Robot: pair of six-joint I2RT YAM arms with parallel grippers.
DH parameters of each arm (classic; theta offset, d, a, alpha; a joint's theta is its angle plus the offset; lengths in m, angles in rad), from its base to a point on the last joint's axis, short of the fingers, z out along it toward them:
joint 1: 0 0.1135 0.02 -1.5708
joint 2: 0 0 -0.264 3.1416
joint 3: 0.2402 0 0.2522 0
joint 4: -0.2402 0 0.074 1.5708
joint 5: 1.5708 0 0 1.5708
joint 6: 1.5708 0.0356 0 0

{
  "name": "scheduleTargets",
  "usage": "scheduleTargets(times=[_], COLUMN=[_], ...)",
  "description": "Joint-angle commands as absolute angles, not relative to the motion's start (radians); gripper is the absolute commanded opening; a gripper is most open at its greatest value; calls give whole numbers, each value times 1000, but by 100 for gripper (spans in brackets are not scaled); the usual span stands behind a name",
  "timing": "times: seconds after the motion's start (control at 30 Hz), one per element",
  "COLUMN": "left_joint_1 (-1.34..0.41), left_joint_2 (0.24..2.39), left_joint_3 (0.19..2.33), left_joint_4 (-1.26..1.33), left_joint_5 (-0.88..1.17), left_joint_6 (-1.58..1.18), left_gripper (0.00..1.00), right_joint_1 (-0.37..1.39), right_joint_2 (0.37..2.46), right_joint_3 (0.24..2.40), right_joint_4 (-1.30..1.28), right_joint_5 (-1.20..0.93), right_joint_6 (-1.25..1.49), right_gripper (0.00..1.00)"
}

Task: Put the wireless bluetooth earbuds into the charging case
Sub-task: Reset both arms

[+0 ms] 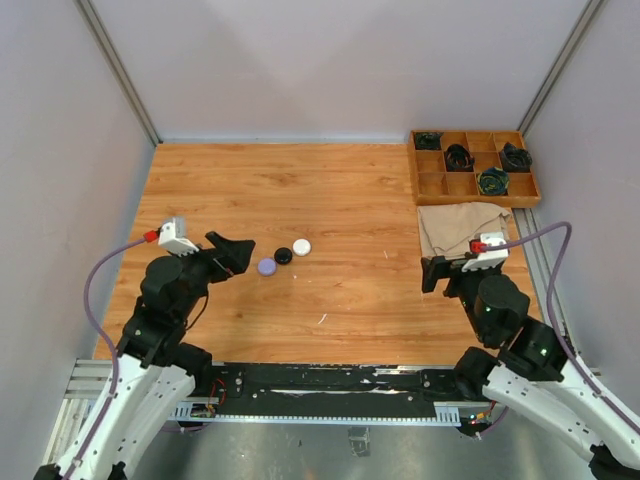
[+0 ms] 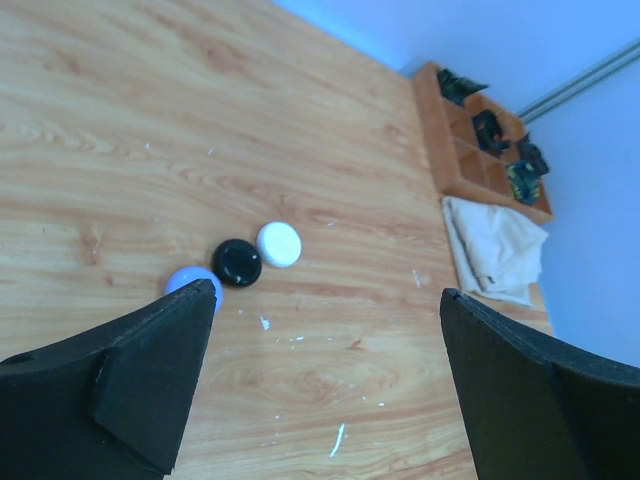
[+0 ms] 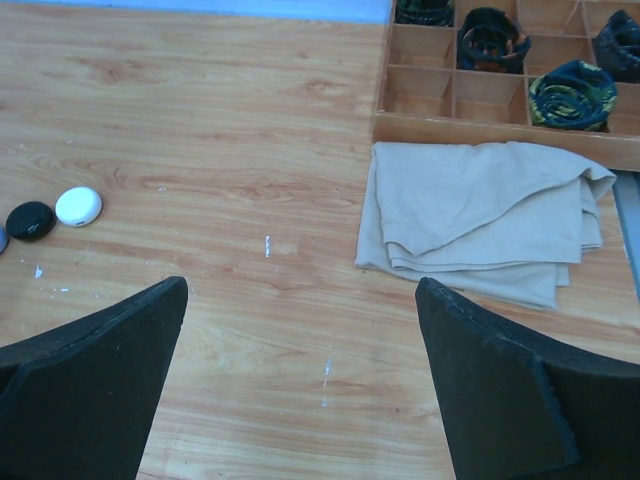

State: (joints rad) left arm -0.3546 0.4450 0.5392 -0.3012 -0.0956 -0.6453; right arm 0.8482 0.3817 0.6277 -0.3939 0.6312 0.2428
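Checking the three round charging cases comes first. The lilac case (image 1: 266, 266), the black case (image 1: 284, 256) and the white case (image 1: 302, 246) lie flat and closed in a short diagonal row on the wooden table (image 1: 350, 200), each just beside the next. No loose earbuds show in any view. Whether they already sit inside the closed cases cannot be told, and the few pale flecks on the wood are too small to identify.

Procedure, as judged from this layout:

- **Left gripper position:** The left gripper (image 1: 240, 258) stands nearest the lilac case, its fingers spread wide with nothing between them. In the wrist view one fingertip overlaps the case's near edge.
- **Finger spread:** Any move at this end should keep the fingers spread until they are either clear of the case or squarely astride it.
- **Handling risk:** The cases look small, smooth and light. A glancing touch is likely to slide one into its neighbour and disturb the whole row.
- **Approach direction:** Come in across the row, not down its length.

The right gripper (image 1: 440, 275) hangs well apart from the row, its jaws likewise wide and empty, near a folded beige cloth (image 1: 460, 225). Beyond the cloth, a wooden compartment tray (image 1: 414, 180) holds rolled-up dark patterned cloths in several cells. Neither appears to belong to the task.
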Motion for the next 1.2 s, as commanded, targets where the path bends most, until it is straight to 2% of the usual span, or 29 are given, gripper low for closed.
scheduleTargets(times=[0.0,0.47,1.17], left_joint_1=[-347,-348,-348], left_joint_2=[363,111,55], left_joint_3=[609,541,545], left_joint_4=[-442,-435,-445], left_joint_5=[-81,-101,-149], left_joint_6=[-595,-533,-543], left_gripper=[99,99,99], right_joint_1=[853,852,852], right_joint_2=[329,213,195], right_joint_3=[698,705,688], right_joint_4=[-569,-648,-642], right_joint_5=[698,660,662], right_joint_6=[281,293,291], right_gripper=[99,99,98])
